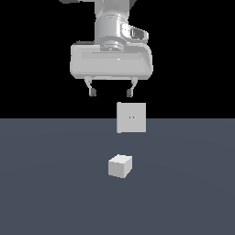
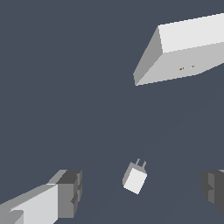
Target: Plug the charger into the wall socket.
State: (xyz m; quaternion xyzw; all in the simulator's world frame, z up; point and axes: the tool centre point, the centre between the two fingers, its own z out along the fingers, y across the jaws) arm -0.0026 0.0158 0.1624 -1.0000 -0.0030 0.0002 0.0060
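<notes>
The charger (image 1: 120,165) is a small white cube lying on the dark grey floor, near the middle of the exterior view. The wrist view shows the charger (image 2: 134,177) with two thin prongs sticking out toward the socket. The wall socket (image 1: 131,117) is an upright white square plate with two tiny dark holes, standing behind the charger; in the wrist view the wall socket (image 2: 183,52) shows as a thick slab. My gripper (image 1: 111,92) hangs open high above the floor, above and slightly to the exterior view's left of the charger, holding nothing. Its fingertips (image 2: 70,192) frame the charger.
The dark grey floor (image 1: 46,183) stretches flat in every direction, with a black background beyond its far edge. Nothing else stands on it.
</notes>
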